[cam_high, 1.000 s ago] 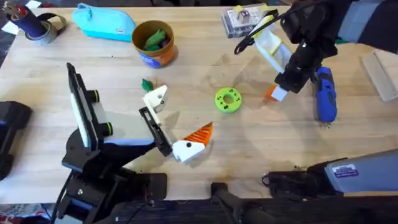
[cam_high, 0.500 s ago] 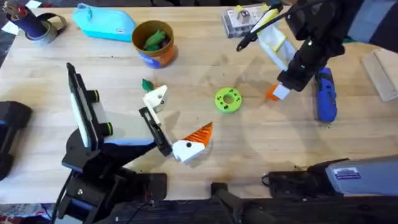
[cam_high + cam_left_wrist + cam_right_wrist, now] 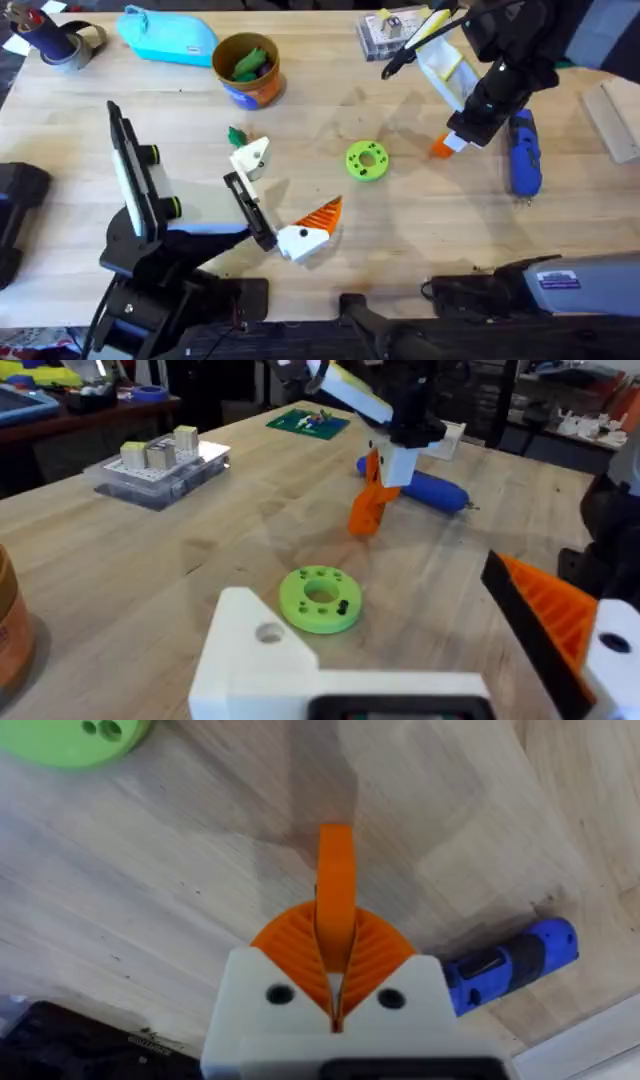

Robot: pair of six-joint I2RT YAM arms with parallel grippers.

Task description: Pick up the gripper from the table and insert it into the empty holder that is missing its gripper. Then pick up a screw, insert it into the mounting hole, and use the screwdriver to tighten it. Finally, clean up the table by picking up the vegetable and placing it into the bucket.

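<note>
The right claw (image 3: 462, 140), clamped on the gripper (image 3: 442, 148), is lifting it slightly off the bench (image 3: 420, 230), so insertion into the empty holder (image 3: 250, 158) comes next; the left claw is wide open and empty.

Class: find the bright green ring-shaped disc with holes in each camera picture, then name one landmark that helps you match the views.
Overhead: green ring-shaped disc at table centre, left of the blue screwdriver.
Left wrist: disc in the foreground, screwdriver beyond it.
Right wrist: disc cut off at the upper left corner.
Shared landmark: the screwdriver.
</note>
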